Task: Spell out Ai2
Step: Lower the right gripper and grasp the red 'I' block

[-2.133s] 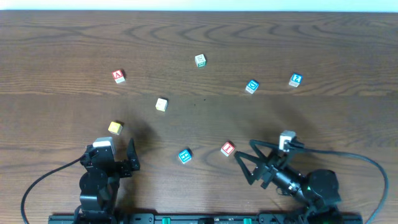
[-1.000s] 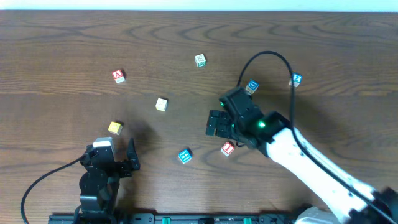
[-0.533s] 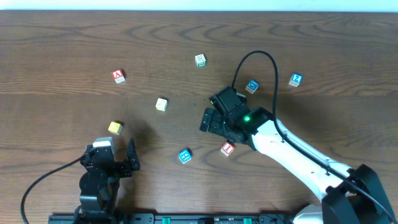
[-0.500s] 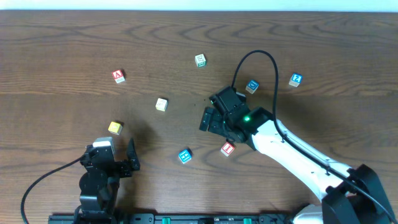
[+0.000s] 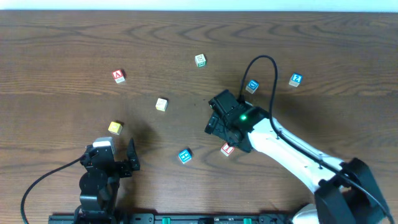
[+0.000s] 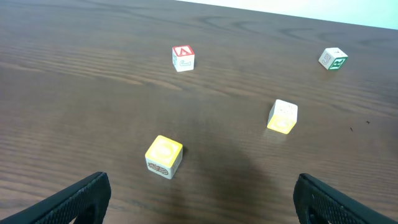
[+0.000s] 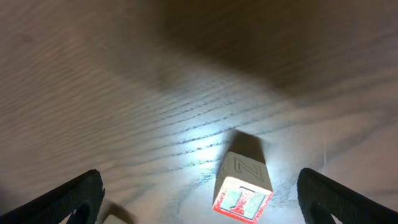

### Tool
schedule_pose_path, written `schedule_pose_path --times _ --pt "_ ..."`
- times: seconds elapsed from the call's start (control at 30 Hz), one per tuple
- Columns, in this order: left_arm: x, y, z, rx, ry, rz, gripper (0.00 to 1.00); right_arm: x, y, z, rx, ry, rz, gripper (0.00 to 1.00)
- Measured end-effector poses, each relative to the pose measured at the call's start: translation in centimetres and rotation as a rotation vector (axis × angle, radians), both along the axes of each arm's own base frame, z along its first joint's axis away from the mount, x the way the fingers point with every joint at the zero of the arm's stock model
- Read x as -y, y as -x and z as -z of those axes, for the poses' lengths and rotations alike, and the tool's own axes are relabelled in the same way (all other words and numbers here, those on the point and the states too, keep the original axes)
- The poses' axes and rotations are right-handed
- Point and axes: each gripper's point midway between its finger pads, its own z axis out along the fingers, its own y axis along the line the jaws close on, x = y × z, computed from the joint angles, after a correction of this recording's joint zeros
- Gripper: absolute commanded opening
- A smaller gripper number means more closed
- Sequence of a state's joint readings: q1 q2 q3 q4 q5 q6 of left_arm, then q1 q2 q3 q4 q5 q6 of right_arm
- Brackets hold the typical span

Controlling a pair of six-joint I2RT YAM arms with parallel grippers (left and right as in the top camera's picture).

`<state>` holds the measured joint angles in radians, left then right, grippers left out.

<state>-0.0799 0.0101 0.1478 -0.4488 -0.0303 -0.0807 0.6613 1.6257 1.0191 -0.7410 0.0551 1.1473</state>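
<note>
The red letter A block (image 5: pixel 118 76) lies at the far left and also shows in the left wrist view (image 6: pixel 183 58). The red I block (image 5: pixel 227 149) lies near the table's middle, partly under my right arm. In the right wrist view the red I block (image 7: pixel 242 190) sits lit on the wood between my fingers, a little right of centre, untouched. My right gripper (image 5: pixel 215 123) (image 7: pixel 202 199) is open and empty above it. A blue block (image 5: pixel 295 79) lies at the far right; its symbol is too small to read. My left gripper (image 5: pixel 131 158) (image 6: pixel 205 199) is open and empty near the front edge.
Other blocks lie loose: a green one (image 5: pixel 199 60) at the back, a cream one (image 5: pixel 161 104), a yellow one (image 5: pixel 115 127) near my left gripper, a blue one (image 5: pixel 184 155) at the front, and another blue one (image 5: pixel 252 86) behind my right arm.
My right arm swung out from its rest at the front right to the table's middle, then shifted slightly right over the red I block. The left arm has not moved.
</note>
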Motion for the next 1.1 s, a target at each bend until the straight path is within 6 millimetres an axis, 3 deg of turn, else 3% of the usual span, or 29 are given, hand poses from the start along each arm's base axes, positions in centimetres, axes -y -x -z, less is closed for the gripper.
schedule_pose_path --times 0.23,0.4,0.63,1.1 --pt "0.0 0.0 0.0 0.0 0.0 0.0 0.95 -0.3 1.4 2.6 -0.088 0.031 0.126 0.96" --pt "0.0 0.0 0.0 0.0 0.0 0.0 0.95 0.4 2.3 2.8 -0.124 0.054 0.179 0.95" --pt "0.0 0.0 0.0 0.0 0.0 0.0 0.95 0.0 2.3 2.8 -0.127 0.032 0.221 0.8" --pt "0.0 0.0 0.0 0.0 0.0 0.0 0.95 -1.0 2.6 2.9 -0.134 0.006 0.243 0.74"
